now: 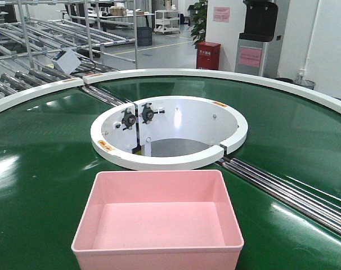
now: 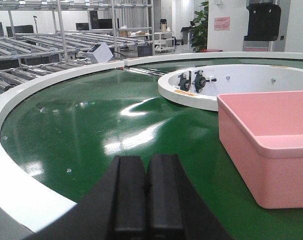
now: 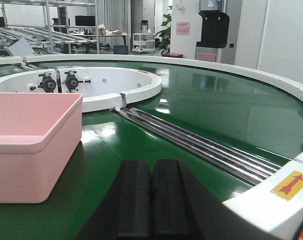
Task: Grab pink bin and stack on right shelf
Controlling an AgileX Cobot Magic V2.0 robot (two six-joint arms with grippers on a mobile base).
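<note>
On the green belt (image 1: 35, 185), pink bin (image 1: 159, 225) sits between left tool (image 2: 146, 172) and right tool (image 3: 151, 177), both closed.

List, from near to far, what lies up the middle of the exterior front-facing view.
pink bin → white inner ring → green conveyor belt → white outer rim → red cabinet on the floor beyond.

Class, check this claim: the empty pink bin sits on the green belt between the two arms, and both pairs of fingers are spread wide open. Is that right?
Not quite. The left fingers and right fingers are pressed shut, as each wrist view shows. The rest holds: the pink bin is empty, on the green belt between the arms.
</note>
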